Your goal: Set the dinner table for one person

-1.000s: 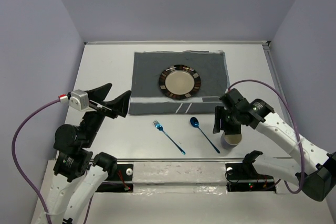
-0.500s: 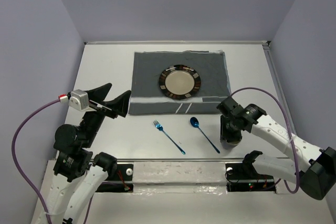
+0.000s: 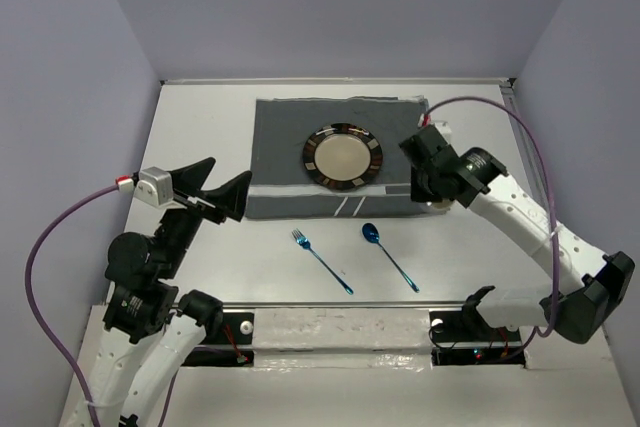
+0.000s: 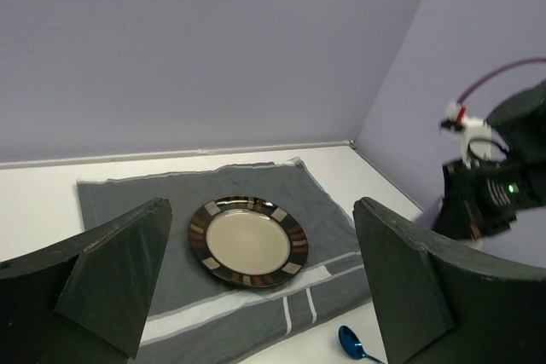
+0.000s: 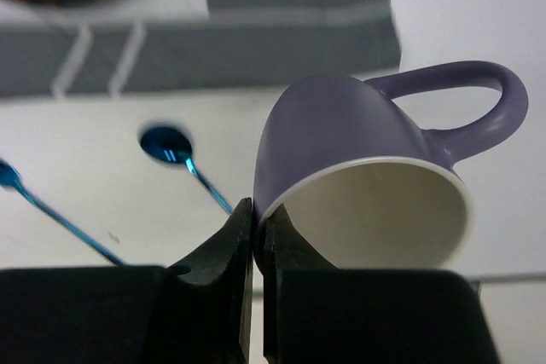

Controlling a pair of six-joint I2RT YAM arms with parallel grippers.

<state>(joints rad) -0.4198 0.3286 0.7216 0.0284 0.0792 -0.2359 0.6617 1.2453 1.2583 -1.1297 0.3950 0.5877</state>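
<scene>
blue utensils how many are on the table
2: the blue fork lies on the bare table in front of the placemat; the blue spoon lies to its right, apart. None appears hidden.

This is a robotics lab test cell: a bare white bench (image 3: 200, 127) is boxed in by plain lavender walls (image 3: 330, 7) rising beyond and to the outer side of the left gripper (image 3: 228, 171). Purple cables (image 3: 27, 267) loop off the arms (image 3: 520, 212), bolted along a taped rail (image 3: 330, 329) behind it.

Top camera overlooks the table (image 3: 200, 137) and plate (image 3: 343, 157); left wrist faces that plate obliquely; right wrist, low, catches its rim.
</scene>
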